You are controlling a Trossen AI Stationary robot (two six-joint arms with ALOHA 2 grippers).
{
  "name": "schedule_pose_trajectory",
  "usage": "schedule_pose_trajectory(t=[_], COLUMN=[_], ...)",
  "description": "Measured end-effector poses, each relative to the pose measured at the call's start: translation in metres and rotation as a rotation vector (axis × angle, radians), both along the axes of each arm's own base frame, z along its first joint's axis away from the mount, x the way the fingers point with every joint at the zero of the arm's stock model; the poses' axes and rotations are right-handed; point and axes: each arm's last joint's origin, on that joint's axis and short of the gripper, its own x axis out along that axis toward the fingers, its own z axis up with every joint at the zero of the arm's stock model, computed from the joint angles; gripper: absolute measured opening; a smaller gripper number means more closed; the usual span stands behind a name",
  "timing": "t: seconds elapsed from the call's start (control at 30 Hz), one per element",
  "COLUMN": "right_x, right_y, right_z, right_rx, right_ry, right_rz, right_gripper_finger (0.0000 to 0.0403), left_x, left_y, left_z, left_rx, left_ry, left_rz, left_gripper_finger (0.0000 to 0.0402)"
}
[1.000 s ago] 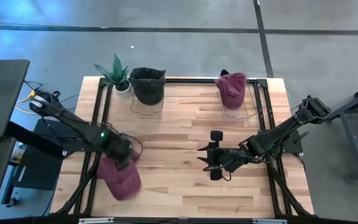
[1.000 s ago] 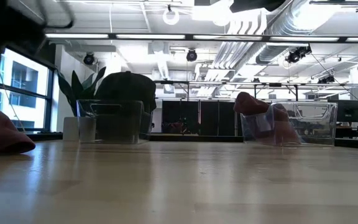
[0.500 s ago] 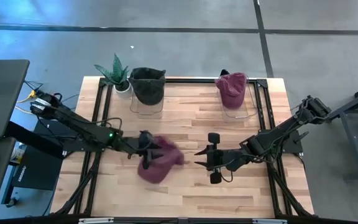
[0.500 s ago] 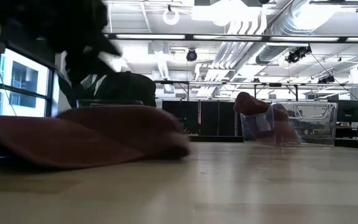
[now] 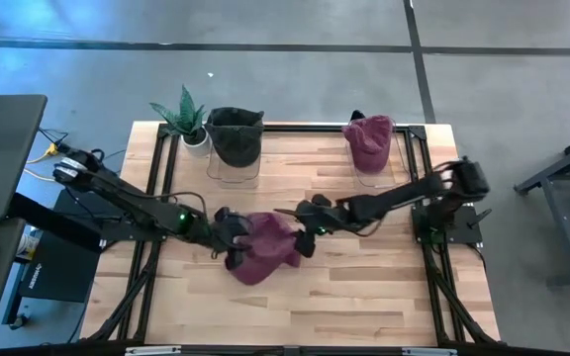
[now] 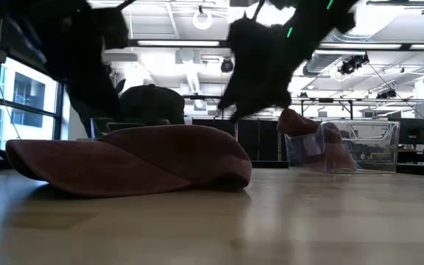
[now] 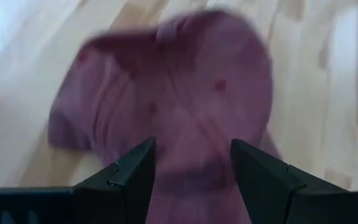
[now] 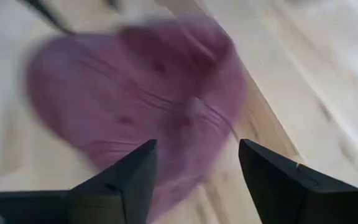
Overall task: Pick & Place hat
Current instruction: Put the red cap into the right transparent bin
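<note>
A maroon hat (image 5: 268,247) lies in the middle of the table, resting on its brim and lower edge (image 6: 135,188). My left gripper (image 5: 228,237) stands at the hat's left side, open, with the hat's cloth (image 7: 185,93) showing between and beyond its fingers. My right gripper (image 5: 305,220) hovers at the hat's right side, also open, and the hat (image 8: 135,93) lies ahead of its fingers. In the low view both arms stand dark above the hat (image 6: 138,158). My left gripper (image 7: 191,146) is open astride the hat's left edge (image 7: 191,186), slanting down from the table's left. Whether its fingers (image 7: 132,180) touch the cloth I cannot tell. My right gripper (image 8: 197,146) appears clear of the hat.
At the far edge stand a clear container with a black hat (image 5: 234,138), a second clear container with a maroon hat (image 5: 369,143), and a potted plant (image 5: 188,119). Bare wood lies along the near side (image 5: 364,297) and left of the hat (image 5: 166,287).
My left gripper has moved from the near left part of the table toward the middle, and the hat has slid along the table with it. My right arm has swung from the table's right toward the hat, and its gripper now stands at the hat's right side.
</note>
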Motion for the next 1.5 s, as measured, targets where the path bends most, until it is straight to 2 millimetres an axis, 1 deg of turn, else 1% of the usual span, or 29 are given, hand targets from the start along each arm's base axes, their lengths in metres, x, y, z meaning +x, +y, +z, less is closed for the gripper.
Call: schedule_pose_trajectory(t=[0.1, 0.23, 0.33, 0.43, 0.53, 0.57, 0.6, 0.63, 0.77, 0.83, 0.9, 1.0, 1.07, 1.13, 1.23, 1.3, 1.33, 1.4, 1.5], right_x=[0.010, 0.021, 0.027, 0.029, 0.024, 0.022, 0.019, 0.016, 0.000, -0.010, -0.019, -0.032, -0.037, -0.040, -0.040, -0.041, -0.041, -0.043, -0.044], right_y=[-0.009, -0.012, -0.010, -0.009, -0.009, -0.009, -0.009, -0.009, -0.009, -0.008, -0.006, -0.003, 0.000, 0.002, 0.005, 0.006, 0.007, 0.009, 0.011], right_z=[-0.025, -0.045, -0.054, -0.052, -0.042, -0.034, -0.024, -0.014, 0.028, 0.053, 0.073, 0.093, 0.100, 0.104, 0.102, 0.098, 0.097, 0.095, 0.093], right_rx=[0.077, 0.185, 0.223, 0.219, 0.179, 0.161, 0.139, 0.119, 0.125, 0.135, 0.157, 0.183, 0.189, 0.185, 0.175, 0.155, 0.143, 0.120, 0.097], right_ry=[0.053, 0.038, 0.008, -0.014, -0.006, -0.024, -0.041, -0.061, -0.142, -0.225, -0.296, -0.370, -0.401, -0.413, -0.403, -0.383, -0.374, -0.359, -0.351], right_rz=[0.006, 0.079, 0.146, 0.195, 0.244, 0.264, 0.285, 0.309, 0.416, 0.492, 0.577, 0.710, 0.770, 0.793, 0.808, 0.828, 0.840, 0.867, 0.897], right_gripper_finger=[0.0228, 0.0210, 0.0175, 0.0119, 0.0049, 0.0026, 0.0014, 0.0010, 0.0038, 0.0040, 0.0032, 0.0011, 0.0006, 0.0010, 0.0018, 0.0018, 0.0016, 0.0009, 0.0004], left_x=[-0.001, 0.006, 0.012, 0.020, 0.025, 0.026, 0.027, 0.027, 0.031, 0.031, 0.033, 0.035, 0.040, 0.044, 0.050, 0.055, 0.059, 0.066, 0.078], left_y=[-0.008, -0.021, -0.030, -0.034, -0.037, -0.037, -0.037, -0.038, -0.039, -0.039, -0.039, -0.040, -0.043, -0.045, -0.048, -0.047, -0.045, -0.040, -0.030], left_z=[-0.012, -0.028, -0.037, -0.048, -0.052, -0.052, -0.052, -0.051, -0.043, -0.029, -0.014, 0.006, 0.030, 0.048, 0.066, 0.075, 0.077, 0.072, 0.062], left_rx=[-0.011, -0.020, -0.040, -0.049, -0.063, -0.065, -0.063, -0.056, 0.020, 0.058, 0.096, 0.206, 0.262, 0.337, 0.455, 0.494, 0.502, 0.500, 0.417], left_ry=[0.055, 0.059, 0.040, 0.027, -0.005, -0.014, -0.020, -0.030, -0.107, -0.178, -0.257, -0.329, -0.423, -0.488, -0.530, -0.557, -0.561, -0.537, -0.533], left_rz=[0.028, 0.026, 0.018, 0.019, 0.016, 0.012, 0.005, -0.010, -0.088, -0.133, -0.180, -0.258, -0.294, -0.333, -0.386, -0.375, -0.362, -0.357, -0.424], left_gripper_finger=[0.0200, 0.0200, 0.0200, 0.0200, 0.0200, 0.0200, 0.0200, 0.0200, 0.0200, 0.0200, 0.0200, 0.0200, 0.0200, 0.0200, 0.0200, 0.0200, 0.0200, 0.0200, 0.0200])
